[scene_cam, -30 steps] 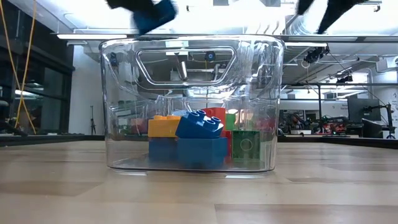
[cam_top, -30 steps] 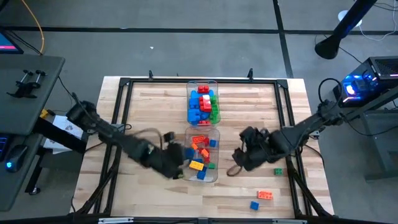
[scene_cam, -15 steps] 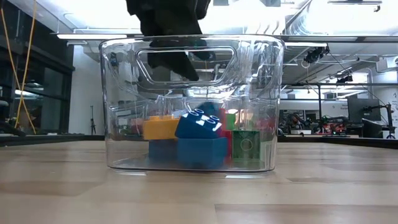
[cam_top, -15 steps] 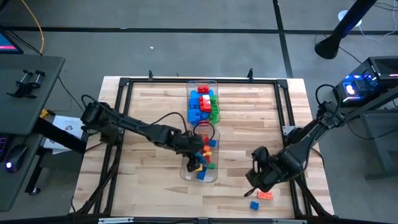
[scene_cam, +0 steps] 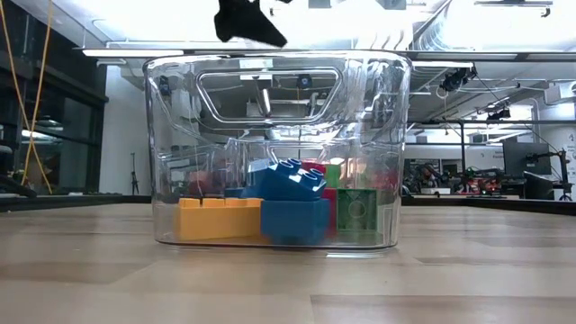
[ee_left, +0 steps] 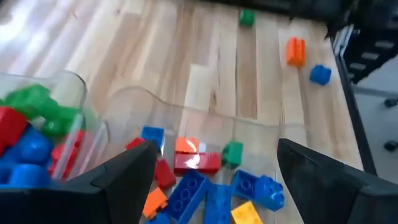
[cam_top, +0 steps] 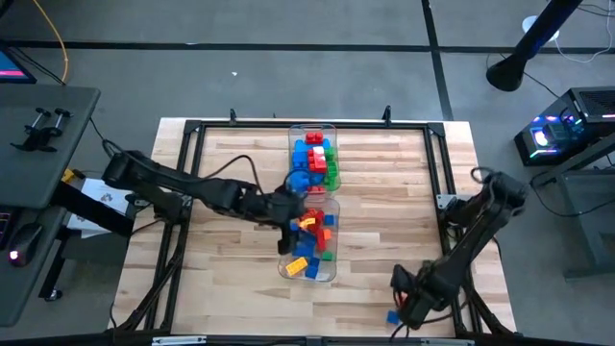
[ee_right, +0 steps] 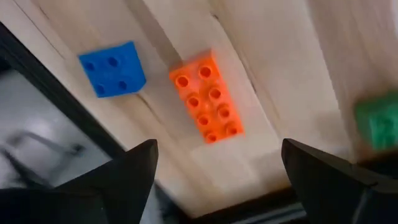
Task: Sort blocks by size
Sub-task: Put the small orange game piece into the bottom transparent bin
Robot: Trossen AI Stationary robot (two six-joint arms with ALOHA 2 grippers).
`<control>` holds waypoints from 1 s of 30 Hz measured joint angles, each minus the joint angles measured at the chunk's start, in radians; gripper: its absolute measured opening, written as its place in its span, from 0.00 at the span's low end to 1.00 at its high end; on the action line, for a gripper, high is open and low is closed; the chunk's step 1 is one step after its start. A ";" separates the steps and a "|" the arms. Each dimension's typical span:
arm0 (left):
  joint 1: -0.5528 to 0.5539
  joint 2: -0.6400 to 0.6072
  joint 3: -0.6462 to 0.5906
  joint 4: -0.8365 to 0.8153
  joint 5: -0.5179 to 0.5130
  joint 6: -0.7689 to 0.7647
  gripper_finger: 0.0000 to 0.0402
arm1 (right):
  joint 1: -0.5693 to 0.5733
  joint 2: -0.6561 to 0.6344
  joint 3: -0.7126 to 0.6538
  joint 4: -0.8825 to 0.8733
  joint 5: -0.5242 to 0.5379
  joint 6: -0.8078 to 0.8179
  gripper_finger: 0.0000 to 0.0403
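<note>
Blocks in near bin, left gripper spread empty above, right gripper spread over orange block

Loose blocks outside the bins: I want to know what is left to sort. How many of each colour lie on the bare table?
Blue block: 1
Orange block: 1
Green block: 1
Total: 3

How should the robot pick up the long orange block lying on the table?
Probably from straight above, pinching the two long sides of the orange block near its middle. It lies flat, studs up, two studs wide, so that is its narrow way. The right tool is open above it; the blue block lies apart.
</note>
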 joint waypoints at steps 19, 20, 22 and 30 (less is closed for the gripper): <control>-0.113 -0.396 0.001 0.142 -0.250 -0.057 0.79 | 0.004 0.266 0.033 0.010 -0.008 -0.423 0.78; -0.122 -0.428 0.001 0.162 -0.252 -0.043 0.79 | 0.006 0.267 0.033 0.011 -0.004 -0.414 0.74; -0.138 -0.489 0.001 0.208 -0.255 -0.002 0.79 | 0.008 0.267 0.033 0.015 0.013 -0.395 0.64; -0.159 -0.652 0.002 0.267 -0.287 0.095 0.79 | -0.002 0.251 0.032 -0.001 0.035 -0.357 0.34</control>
